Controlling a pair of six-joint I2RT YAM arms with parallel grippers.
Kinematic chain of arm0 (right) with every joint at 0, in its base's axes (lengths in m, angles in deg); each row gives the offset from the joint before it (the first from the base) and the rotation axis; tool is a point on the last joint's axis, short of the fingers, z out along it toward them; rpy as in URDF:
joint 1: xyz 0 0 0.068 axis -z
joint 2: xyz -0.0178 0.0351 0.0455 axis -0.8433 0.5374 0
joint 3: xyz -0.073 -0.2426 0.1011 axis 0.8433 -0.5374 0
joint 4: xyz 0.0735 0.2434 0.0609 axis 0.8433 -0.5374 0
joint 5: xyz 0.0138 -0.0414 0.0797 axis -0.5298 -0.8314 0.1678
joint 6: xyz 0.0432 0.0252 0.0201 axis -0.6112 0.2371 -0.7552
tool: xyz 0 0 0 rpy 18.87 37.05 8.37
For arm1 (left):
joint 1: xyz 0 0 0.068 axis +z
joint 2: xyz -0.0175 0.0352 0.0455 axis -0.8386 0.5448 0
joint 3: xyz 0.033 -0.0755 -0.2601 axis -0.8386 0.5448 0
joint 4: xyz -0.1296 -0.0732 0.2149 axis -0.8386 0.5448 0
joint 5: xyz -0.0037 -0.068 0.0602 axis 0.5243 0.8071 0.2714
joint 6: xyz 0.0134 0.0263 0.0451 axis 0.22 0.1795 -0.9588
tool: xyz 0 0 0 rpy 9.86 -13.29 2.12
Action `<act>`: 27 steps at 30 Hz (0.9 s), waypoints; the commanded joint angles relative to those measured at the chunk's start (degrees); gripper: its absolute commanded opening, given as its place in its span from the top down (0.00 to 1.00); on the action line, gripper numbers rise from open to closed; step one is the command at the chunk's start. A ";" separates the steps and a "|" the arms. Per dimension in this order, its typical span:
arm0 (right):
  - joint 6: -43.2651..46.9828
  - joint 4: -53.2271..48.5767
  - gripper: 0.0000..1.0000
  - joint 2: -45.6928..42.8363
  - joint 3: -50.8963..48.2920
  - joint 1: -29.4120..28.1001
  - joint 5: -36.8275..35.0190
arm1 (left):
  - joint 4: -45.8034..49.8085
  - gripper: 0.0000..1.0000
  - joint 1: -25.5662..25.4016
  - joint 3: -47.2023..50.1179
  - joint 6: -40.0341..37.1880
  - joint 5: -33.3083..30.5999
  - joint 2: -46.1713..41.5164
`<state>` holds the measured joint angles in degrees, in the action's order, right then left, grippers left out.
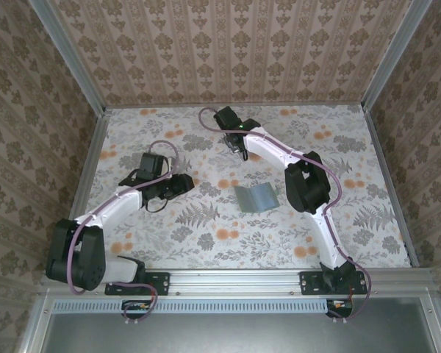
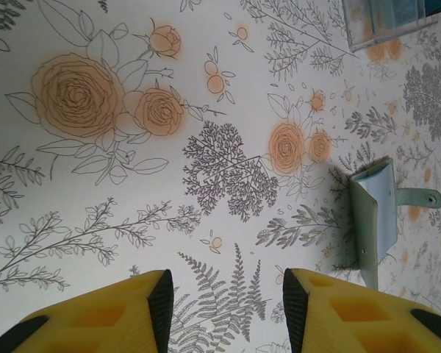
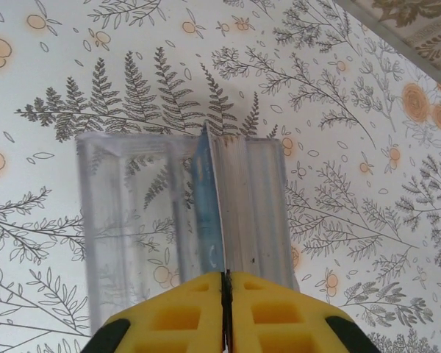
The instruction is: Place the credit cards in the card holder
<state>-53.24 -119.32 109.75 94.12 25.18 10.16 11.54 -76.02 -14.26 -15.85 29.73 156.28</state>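
Where the right gripper (image 3: 226, 283) meets the clear slotted stand (image 3: 125, 220), its yellow jaws are pressed together on one blue credit card (image 3: 204, 206), which stands upright and is seen edge-on. Counted: two grippers, one stand, one card holder (image 1: 256, 197), one card plainly visible. Other blue shapes in the stand, cut off at the top corner of the left wrist view, are too blurred to count. The holder rests half-open on the floral table (image 1: 353, 220) between the arms, apart from both grippers. The left gripper (image 2: 228, 294) has its jaws part open with nothing between them, the holder off to their right.
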 commanded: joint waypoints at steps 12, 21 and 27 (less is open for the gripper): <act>-8.68 6.37 0.99 -19.70 -14.33 2.08 17.85 | -11.47 0.53 -4.16 -0.77 0.33 11.72 1.93; -25.55 26.66 1.00 -46.46 -54.01 16.09 56.65 | -17.48 0.54 -14.38 -2.05 2.75 14.06 8.59; -30.68 32.10 1.00 -52.10 -72.21 21.84 71.97 | -19.89 0.72 -19.81 -4.17 3.12 14.75 15.92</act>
<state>-78.85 -92.41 59.20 27.52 45.57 68.49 -5.69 -94.53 -16.21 -13.53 42.73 170.32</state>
